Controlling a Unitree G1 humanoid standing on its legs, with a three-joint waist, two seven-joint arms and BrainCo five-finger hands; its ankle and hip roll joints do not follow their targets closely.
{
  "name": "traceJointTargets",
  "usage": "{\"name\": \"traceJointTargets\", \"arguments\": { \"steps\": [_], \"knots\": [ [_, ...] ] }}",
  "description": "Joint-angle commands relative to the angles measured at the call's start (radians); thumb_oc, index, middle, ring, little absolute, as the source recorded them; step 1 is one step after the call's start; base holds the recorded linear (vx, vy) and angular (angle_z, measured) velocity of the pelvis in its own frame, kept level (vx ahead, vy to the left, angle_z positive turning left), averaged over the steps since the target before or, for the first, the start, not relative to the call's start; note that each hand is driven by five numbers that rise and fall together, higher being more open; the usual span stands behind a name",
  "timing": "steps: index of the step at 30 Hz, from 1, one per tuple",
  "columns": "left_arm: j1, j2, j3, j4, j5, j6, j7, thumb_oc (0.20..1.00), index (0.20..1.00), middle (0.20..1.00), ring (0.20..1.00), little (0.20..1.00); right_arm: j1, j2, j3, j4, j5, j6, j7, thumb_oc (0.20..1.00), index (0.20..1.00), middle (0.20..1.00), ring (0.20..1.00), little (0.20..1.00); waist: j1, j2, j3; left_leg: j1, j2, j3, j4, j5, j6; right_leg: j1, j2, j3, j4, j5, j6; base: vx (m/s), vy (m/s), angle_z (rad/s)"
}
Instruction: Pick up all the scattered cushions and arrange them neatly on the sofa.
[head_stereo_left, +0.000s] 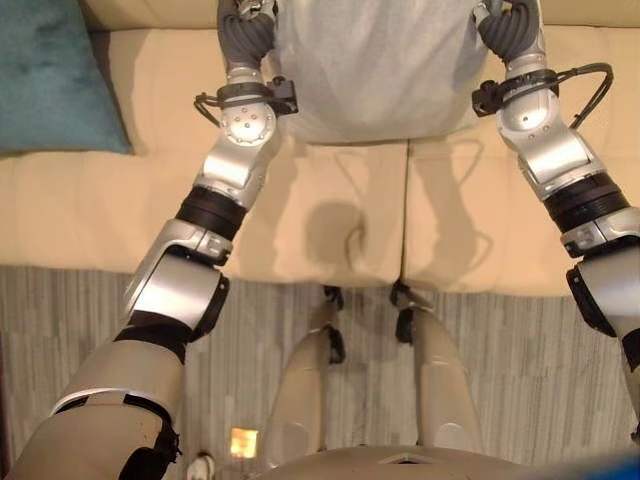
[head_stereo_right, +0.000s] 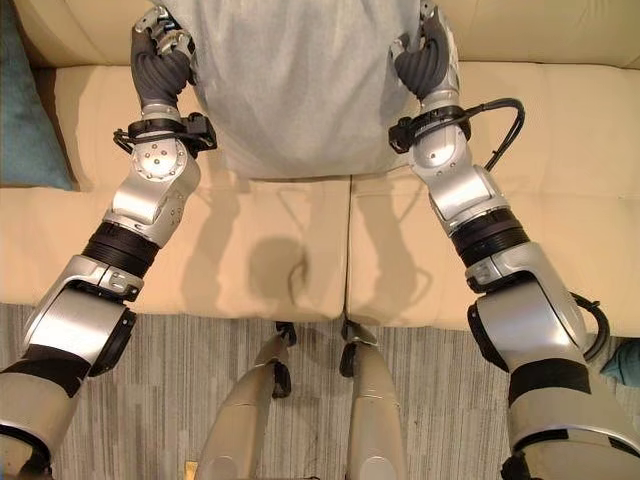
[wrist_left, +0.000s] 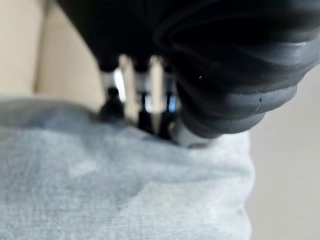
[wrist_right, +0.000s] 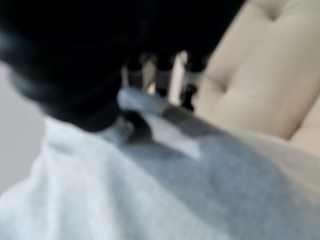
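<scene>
A light grey cushion (head_stereo_left: 375, 70) is held between both hands above the beige sofa's seat (head_stereo_left: 330, 215), close to the backrest. My left hand (head_stereo_left: 246, 35) grips its left edge. My right hand (head_stereo_left: 510, 30) grips its right edge. In the left wrist view the fingers (wrist_left: 142, 107) and thumb pinch the grey cloth (wrist_left: 125, 190). The right wrist view shows the same grip on the cushion (wrist_right: 150, 195). A teal cushion (head_stereo_left: 50, 75) lies on the sofa's left seat.
The sofa's right seat (head_stereo_right: 560, 180) is bare. A striped grey rug (head_stereo_left: 60, 310) covers the floor in front of the sofa. Part of a teal thing (head_stereo_right: 625, 362) lies on the floor at the far right.
</scene>
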Motion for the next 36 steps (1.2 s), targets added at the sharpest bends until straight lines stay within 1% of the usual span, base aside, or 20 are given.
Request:
{"name": "traceJointTargets", "arguments": {
  "steps": [1,7,8,9,11,13,15,17,18,19,22,24,26,27,30,31,32,33,34,36],
  "knots": [
    [-0.139,-0.07,-0.098,0.057,0.031,-0.032,-0.053,1.0,1.0,1.0,1.0,1.0,-0.171,0.102,0.08,0.017,-0.052,-0.098,0.018,1.0,1.0,1.0,1.0,1.0,0.001,-0.02,-0.061,0.025,0.045,-0.048,-0.012,-0.024,-0.127,0.066,-0.01,0.078,-0.21,0.094,0.164,0.0,0.0,0.0],
    [-0.163,-0.021,-0.084,0.115,0.021,-0.029,-0.055,1.0,1.0,1.0,1.0,1.0,-0.188,0.067,0.089,0.095,-0.027,-0.093,0.025,1.0,1.0,1.0,1.0,1.0,0.002,-0.016,-0.06,0.012,0.046,-0.054,-0.033,-0.003,-0.139,0.045,-0.011,0.076,-0.212,0.105,0.167,0.0,0.0,0.0],
    [-0.167,0.032,-0.078,0.147,0.024,-0.024,-0.062,1.0,1.0,1.0,1.0,1.0,-0.19,0.04,0.096,0.13,-0.011,-0.094,0.037,1.0,1.0,1.0,1.0,1.0,0.005,-0.014,-0.066,0.013,0.046,-0.055,-0.037,-0.002,-0.138,0.044,-0.013,0.077,-0.214,0.107,0.166,0.0,0.0,0.0],
    [-0.168,0.032,-0.078,0.148,0.023,-0.025,-0.064,1.0,1.0,1.0,1.0,1.0,-0.192,0.04,0.096,0.132,-0.01,-0.095,0.037,1.0,1.0,1.0,1.0,1.0,0.004,-0.014,-0.065,0.013,0.046,-0.055,-0.037,-0.002,-0.138,0.044,-0.013,0.077,-0.214,0.107,0.166,-0.07,0.006,-0.01],
    [-0.144,0.15,-0.073,0.16,0.047,-0.014,-0.091,1.0,1.0,1.0,1.0,1.0,-0.17,-0.002,0.085,0.126,0.026,-0.1,0.06,1.0,1.0,1.0,1.0,1.0,0.005,-0.016,-0.065,0.008,0.041,-0.045,-0.025,0.012,-0.131,0.044,-0.018,0.072,-0.221,0.134,0.155,-0.07,0.008,0.0],
    [-0.115,0.211,-0.049,0.182,0.037,-0.015,-0.101,1.0,1.0,1.0,1.0,1.0,-0.165,-0.045,0.097,0.132,0.02,-0.099,0.075,1.0,1.0,1.0,1.0,1.0,0.009,-0.018,-0.077,0.021,0.04,-0.051,-0.015,-0.02,-0.137,0.061,-0.017,0.082,-0.226,0.115,0.164,0.05,0.01,0.01],
    [-0.095,0.247,-0.033,0.198,0.029,-0.016,-0.109,1.0,1.0,1.0,1.0,1.0,-0.166,-0.075,0.105,0.14,0.016,-0.1,0.082,1.0,1.0,1.0,1.0,1.0,0.004,-0.02,-0.072,0.007,0.036,-0.039,0.005,-0.005,-0.128,0.056,-0.022,0.076,-0.226,0.139,0.154,-0.05,0.003,0.0],
    [-0.015,0.318,0.025,0.186,-0.022,-0.031,-0.127,1.0,1.0,1.0,1.0,1.0,-0.141,-0.152,0.105,0.148,0.013,-0.098,0.086,1.0,1.0,1.0,1.0,1.0,0.007,-0.024,-0.076,0.008,0.035,-0.041,0.033,-0.021,-0.126,0.072,-0.025,0.076,-0.227,0.138,0.15,0.04,0.0,0.01],
    [-0.012,0.319,0.026,0.185,-0.022,-0.03,-0.127,1.0,1.0,1.0,1.0,1.0,-0.141,-0.151,0.106,0.148,0.013,-0.098,0.086,1.0,1.0,1.0,1.0,1.0,0.009,-0.02,-0.084,0.02,0.037,-0.051,0.03,-0.044,-0.134,0.082,-0.02,0.083,-0.227,0.115,0.159,0.0,0.0,0.0],
    [0.024,0.347,0.052,0.173,-0.031,-0.032,-0.129,1.0,1.0,1.0,1.0,1.0,-0.124,-0.184,0.093,0.14,0.017,-0.095,0.086,1.0,1.0,1.0,1.0,1.0,0.008,-0.023,-0.079,0.01,0.035,-0.043,0.039,-0.024,-0.126,0.077,-0.026,0.074,-0.227,0.138,0.149,0.0,0.0,0.0],
    [0.223,0.384,0.184,0.083,-0.065,-0.049,-0.144,1.0,1.0,1.0,1.0,1.0,0.024,-0.259,-0.002,0.062,0.036,-0.096,0.098,1.0,1.0,1.0,1.0,1.0,0.011,-0.022,-0.086,0.039,0.035,-0.038,0.051,-0.039,-0.127,0.114,-0.028,0.072,-0.225,0.129,0.144,-0.01,0.006,0.04],
    [0.304,0.38,0.228,0.034,-0.064,-0.054,-0.148,1.0,1.0,1.0,1.0,1.0,0.09,-0.273,-0.045,0.018,0.034,-0.098,0.103,1.0,1.0,1.0,1.0,1.0,0.011,-0.023,-0.089,0.054,0.035,-0.038,0.052,-0.043,-0.127,0.128,-0.027,0.07,-0.225,0.126,0.143,0.03,0.001,0.04],
    [0.536,0.324,0.337,-0.101,-0.061,-0.059,-0.175,1.0,1.0,1.0,1.0,1.0,0.321,-0.284,-0.177,-0.108,0.007,-0.104,0.134,1.0,1.0,1.0,1.0,1.0,0.012,-0.025,-0.091,0.113,0.035,-0.035,0.048,-0.052,-0.127,0.185,-0.025,0.064,-0.224,0.114,0.138,0.04,-0.003,0.07],
    [0.542,0.323,0.337,-0.106,-0.059,-0.058,-0.174,1.0,1.0,1.0,1.0,1.0,0.329,-0.283,-0.182,-0.114,0.005,-0.102,0.134,1.0,1.0,1.0,1.0,1.0,0.012,-0.026,-0.092,0.116,0.035,-0.035,0.047,-0.052,-0.127,0.188,-0.024,0.064,-0.225,0.114,0.138,0.03,-0.001,0.09],
    [0.758,0.21,0.388,-0.19,-0.023,-0.044,-0.215,1.0,1.0,1.0,1.0,1.0,0.575,-0.235,-0.309,-0.209,-0.039,-0.109,0.162,1.0,1.0,1.0,1.0,1.0,0.014,-0.027,-0.087,0.202,0.035,-0.028,0.017,-0.052,-0.128,0.267,-0.021,0.05,-0.229,0.099,0.138,0.03,-0.007,0.09],
    [0.758,0.21,0.388,-0.19,-0.023,-0.044,-0.215,1.0,1.0,1.0,1.0,1.0,0.576,-0.235,-0.31,-0.21,-0.039,-0.109,0.162,1.0,1.0,1.0,1.0,1.0,0.014,-0.027,-0.087,0.203,0.035,-0.028,0.016,-0.052,-0.128,0.267,-0.021,0.05,-0.229,0.099,0.138,0.05,-0.016,0.02],
    [0.874,0.133,0.403,-0.198,-0.002,-0.024,-0.249,1.0,1.0,1.0,1.0,1.0,0.723,-0.211,-0.363,-0.259,-0.088,-0.104,0.196,1.0,1.0,1.0,1.0,1.0,0.014,-0.028,-0.081,0.262,0.035,-0.028,-0.004,-0.045,-0.133,0.328,-0.02,0.036,-0.233,0.088,0.136,0.06,-0.018,-0.01],
    [0.965,0.052,0.392,-0.185,0.017,-0.008,-0.277,1.0,1.0,1.0,1.0,1.0,0.841,-0.14,-0.4,-0.258,-0.091,-0.117,0.217,1.0,1.0,1.0,1.0,1.0,0.011,-0.026,-0.073,0.321,0.034,-0.024,-0.029,-0.041,-0.137,0.384,-0.017,0.024,-0.237,0.074,0.137,0.09,-0.045,0.08],
    [1.086,-0.031,0.387,-0.054,0.073,0.042,-0.334,1.0,1.0,1.0,1.0,1.0,1.011,-0.026,-0.435,-0.238,-0.09,-0.129,0.254,1.0,1.0,1.0,1.0,1.0,-0.002,-0.028,-0.079,0.393,0.041,-0.013,-0.047,-0.036,-0.143,0.463,-0.009,0.005,-0.255,0.062,0.138,0.06,-0.035,0.11],
    [1.112,-0.042,0.392,-0.014,0.106,0.059,-0.358,1.0,1.0,1.0,1.0,1.0,1.054,-0.007,-0.435,-0.235,-0.112,-0.116,0.275,1.0,1.0,1.0,1.0,1.0,-0.009,-0.028,-0.087,0.411,0.046,-0.009,-0.049,-0.035,-0.143,0.484,-0.006,0.003,-0.265,0.061,0.137,0.02,-0.023,0.12]
  ]
}}
